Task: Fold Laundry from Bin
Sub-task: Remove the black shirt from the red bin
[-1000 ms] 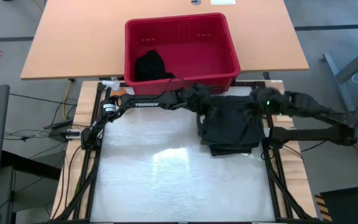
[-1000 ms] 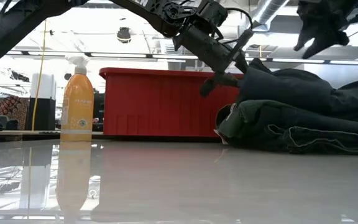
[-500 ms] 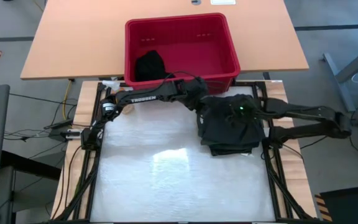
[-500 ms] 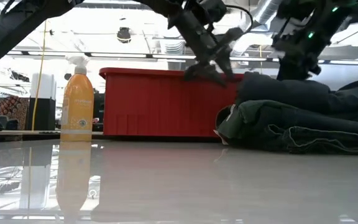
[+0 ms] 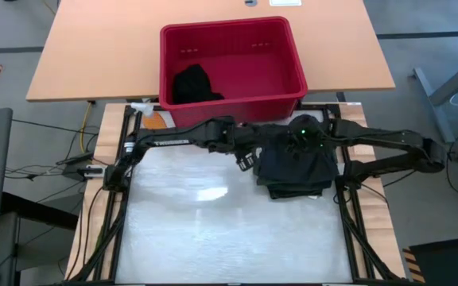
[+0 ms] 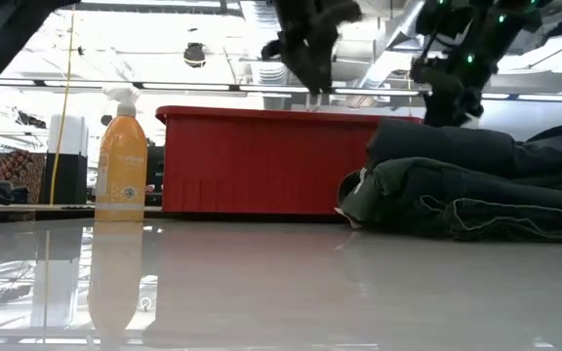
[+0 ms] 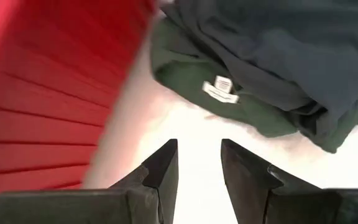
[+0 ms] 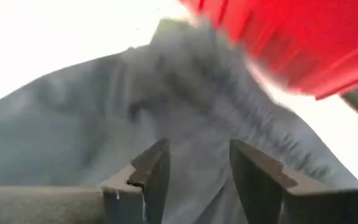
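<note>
High view shows the folded laundry pile (image 5: 296, 167) on the table, just in front of the red bin (image 5: 233, 59), where one black garment (image 5: 191, 82) lies inside. The left gripper (image 5: 245, 157) hangs beside the pile, jaws spread and empty. The right gripper (image 5: 299, 137) is above the pile, jaws apart, holding nothing.

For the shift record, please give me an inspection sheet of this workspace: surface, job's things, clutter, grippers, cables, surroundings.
Surface: glossy white table, bare at front.
Job's things: folded stack of dark garments, olive-green piece lowest; red bin behind, one black garment inside.
Clutter: orange spray bottle.
Grippers: left gripper open, empty, beside the stack; right gripper open above the stack.
Cables: wires on the floor at left.
Surroundings: wooden desk under the bin.
</note>
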You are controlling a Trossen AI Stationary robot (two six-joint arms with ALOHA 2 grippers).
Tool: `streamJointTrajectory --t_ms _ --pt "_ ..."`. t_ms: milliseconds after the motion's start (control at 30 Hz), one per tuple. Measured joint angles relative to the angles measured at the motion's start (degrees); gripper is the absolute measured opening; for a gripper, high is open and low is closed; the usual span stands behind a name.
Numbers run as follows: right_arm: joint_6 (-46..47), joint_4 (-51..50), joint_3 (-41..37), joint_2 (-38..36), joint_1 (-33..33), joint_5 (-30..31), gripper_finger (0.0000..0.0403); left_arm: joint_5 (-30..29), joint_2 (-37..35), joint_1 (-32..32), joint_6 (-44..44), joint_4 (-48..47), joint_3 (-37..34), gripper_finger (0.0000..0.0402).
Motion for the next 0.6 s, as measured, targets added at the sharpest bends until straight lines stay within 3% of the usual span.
streamJointTrajectory --t_ms 300,600 --pt "0.9 5.9 1.3 -0.8 3.0 -0.1 0.0191 -11.0 -5.2 -1.2 -1.8 -7.1 0.0 0.0110" --pt "0.9 12.1 0.2 12.8 2.5 1.7 0.0191 -17.0 -8.1 -4.2 -1.5 -19.5 0.0 0.0110"
